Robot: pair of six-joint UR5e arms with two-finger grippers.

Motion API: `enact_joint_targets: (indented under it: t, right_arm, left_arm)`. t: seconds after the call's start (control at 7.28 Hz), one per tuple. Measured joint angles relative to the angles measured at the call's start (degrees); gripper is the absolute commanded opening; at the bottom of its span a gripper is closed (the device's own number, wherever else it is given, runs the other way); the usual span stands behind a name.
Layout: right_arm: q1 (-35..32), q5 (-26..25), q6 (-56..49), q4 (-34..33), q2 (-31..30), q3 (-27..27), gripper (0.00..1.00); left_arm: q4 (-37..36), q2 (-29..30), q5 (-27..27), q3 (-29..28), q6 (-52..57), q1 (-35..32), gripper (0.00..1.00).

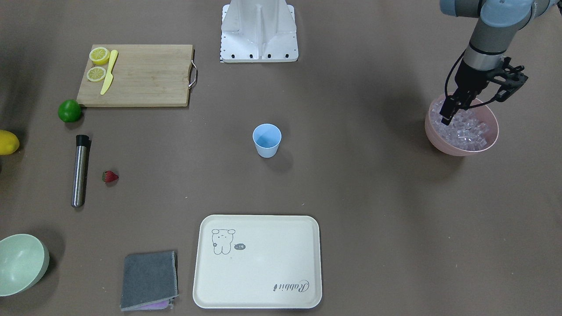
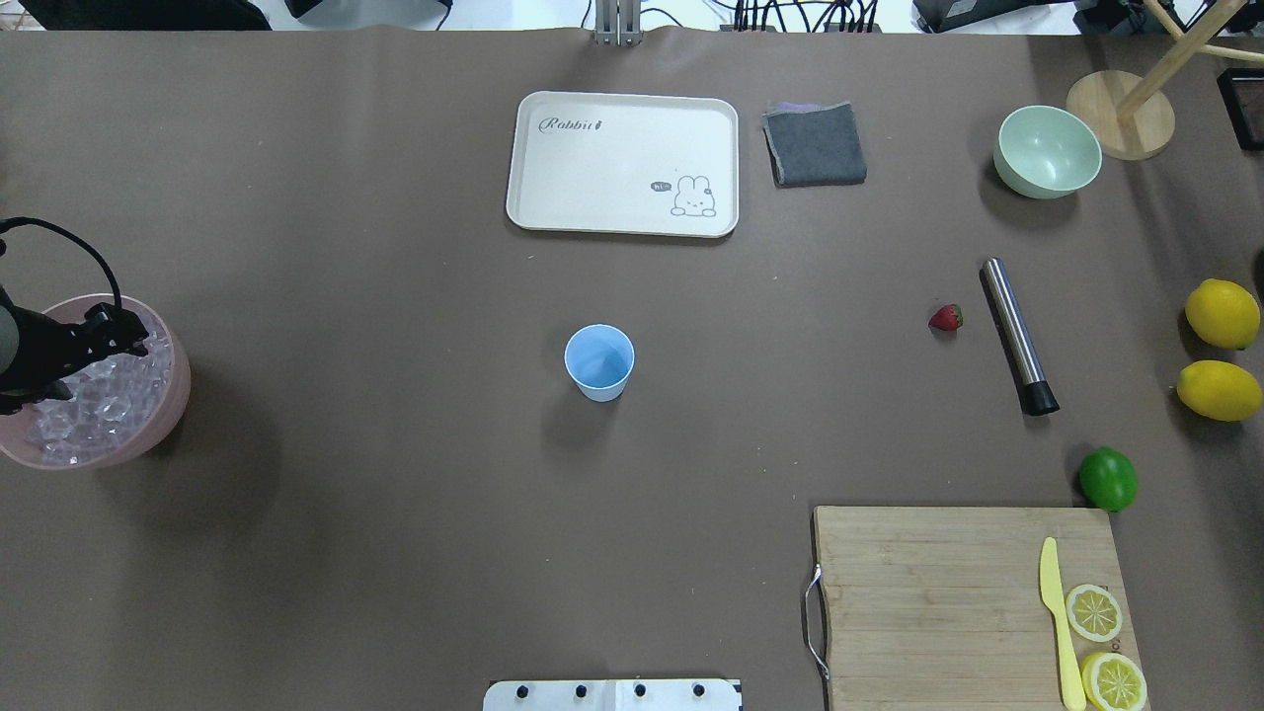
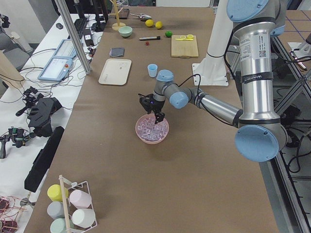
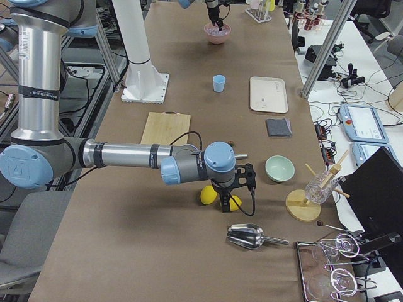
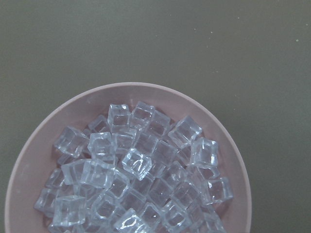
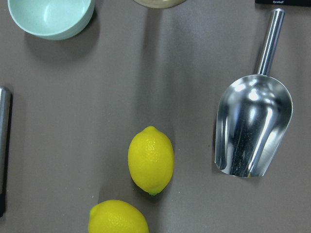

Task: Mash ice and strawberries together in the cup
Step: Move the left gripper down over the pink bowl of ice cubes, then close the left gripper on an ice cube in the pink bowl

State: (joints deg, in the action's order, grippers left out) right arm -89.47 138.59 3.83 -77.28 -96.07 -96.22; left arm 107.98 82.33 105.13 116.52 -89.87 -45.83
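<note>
1. The left claw (image 1: 447, 117) is at the right edge of the front view. It points down with its tips above the ice (image 1: 467, 131) in the pink bowl (image 1: 441, 147). The fingers are wide open, and no cube is pinched.
2. The left wrist cam looks straight down on that bowl, which is heaped with clear glassy cubes and fills the lower half of the shot.
3. The cup (image 1: 267, 140) stands upright dead centre on the bench (image 1: 373, 197), on its own and well apart from the bowl. Only its blue bottom shows inside.
4. The strawberry (image 1: 109, 176) lies on the bench at mid-left. It's just beside a steel rod (image 1: 80, 171) with a black end, but not touching it.
5. In the upper left there's a cutting board (image 1: 145, 74), with two lemon halves (image 1: 99, 55) and a yellow knife (image 1: 109, 72) at its left end. A lime (image 1: 69, 110) sits just off the board's lower left corner.
6. Along the bottom edge there's a cream tray (image 1: 259, 263) in the middle and a folded grey cloth (image 1: 149, 278) left of it. A pale green bowl (image 1: 19, 263) sits in the bottom left corner.
7. The right claw (image 4: 223, 206) only shows in the right-side view, low in the middle of the frame, hanging over two whole lemons (image 6: 150, 160). I can't tell from there if it's open or closed.
8. The right wrist cam shows those lemons low in the centre and a metal scoop (image 6: 252, 128) lying to their right. The green bowl is up in the top left corner.
</note>
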Motion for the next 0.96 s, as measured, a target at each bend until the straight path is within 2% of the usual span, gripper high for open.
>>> enact_joint_targets:
  t: [0.14,0.96]
  right_arm:
    - [0.0,0.0,0.1,0.2,0.0,-0.1,1.0]
    - [0.0,0.1,0.2,1.4,-0.2,0.1,1.0]
  left_arm:
    - [0.0,0.4,0.0,-0.7,0.1,0.0,0.76]
    - [0.0,-0.1,0.2,-2.3,0.2,0.6,0.76]
